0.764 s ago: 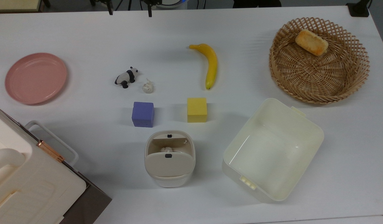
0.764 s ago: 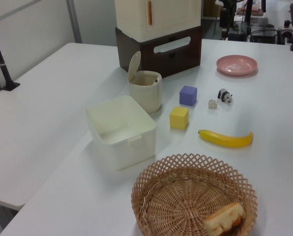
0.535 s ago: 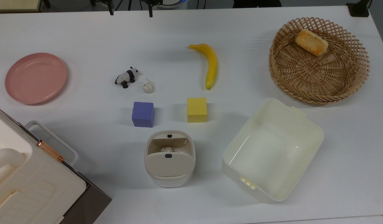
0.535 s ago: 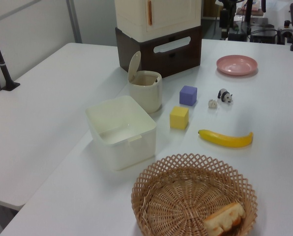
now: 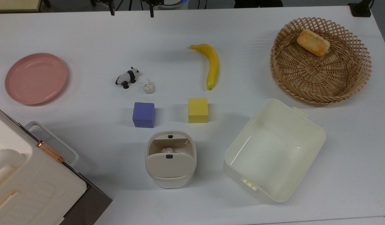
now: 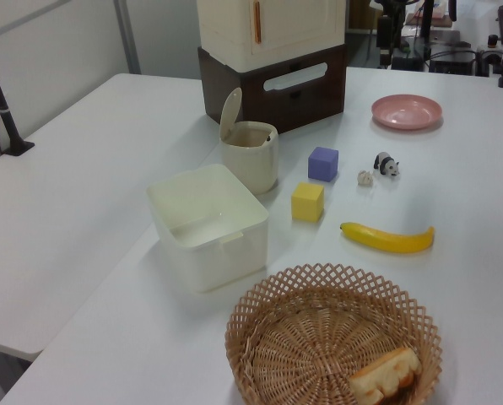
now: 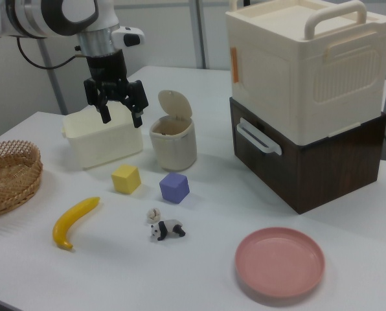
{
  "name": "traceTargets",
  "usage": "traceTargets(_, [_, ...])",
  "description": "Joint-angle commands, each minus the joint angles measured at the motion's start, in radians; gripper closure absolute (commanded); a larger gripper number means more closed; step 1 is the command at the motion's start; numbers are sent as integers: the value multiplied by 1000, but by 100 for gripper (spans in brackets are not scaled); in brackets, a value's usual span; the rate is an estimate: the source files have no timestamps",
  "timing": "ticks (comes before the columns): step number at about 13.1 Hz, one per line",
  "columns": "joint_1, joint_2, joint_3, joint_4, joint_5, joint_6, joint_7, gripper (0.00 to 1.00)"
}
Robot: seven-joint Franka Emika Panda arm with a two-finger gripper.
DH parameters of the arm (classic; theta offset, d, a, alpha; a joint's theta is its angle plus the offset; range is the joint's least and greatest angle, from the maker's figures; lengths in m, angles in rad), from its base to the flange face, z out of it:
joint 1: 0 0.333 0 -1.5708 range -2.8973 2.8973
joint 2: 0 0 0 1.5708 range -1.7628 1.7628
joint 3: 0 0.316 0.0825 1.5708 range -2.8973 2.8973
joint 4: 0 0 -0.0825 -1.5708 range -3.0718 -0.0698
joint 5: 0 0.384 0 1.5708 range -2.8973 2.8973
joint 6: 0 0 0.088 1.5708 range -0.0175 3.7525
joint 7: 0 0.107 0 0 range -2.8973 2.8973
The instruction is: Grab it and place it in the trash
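The crumpled off-white paper wad (image 5: 148, 87) lies on the white table just right of the panda figurine (image 5: 127, 77) in the top view; it also shows in the left view (image 6: 365, 178) and the right view (image 7: 155, 214). The beige bin (image 5: 170, 182) stands nearer the top view's bottom edge, behind the purple cube, its flap lid tipped up and another pale wad (image 5: 167, 150) inside. In the right view my gripper (image 7: 122, 121) hangs open and empty in the air, above the table to the left of the bin (image 7: 173, 148) and far from the wad.
A purple cube (image 5: 144, 114) and a yellow cube (image 5: 198, 110) sit between wad and bin. A banana (image 5: 212, 65), a cream tub (image 5: 308, 125), a wicker basket (image 5: 361, 75) holding bread, a pink plate (image 5: 36, 78) and a cream box on a brown case (image 7: 309, 97) ring the scene.
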Motion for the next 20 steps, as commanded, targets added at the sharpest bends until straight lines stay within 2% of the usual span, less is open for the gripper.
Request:
traceTargets(1, [3, -8, -4, -13, 14, 2, -4, 0])
traceTargets(9, [3, 6, -4, -11, 15, 12, -8, 0])
traceTargets(15, [3, 31, -4, -8, 14, 17, -111, 0])
traceTargets(18, [11, 60, -2, -28, 14, 78, -189, 0])
traceTargets(20, [15, 58, 2, -92, 14, 168, -223, 0])
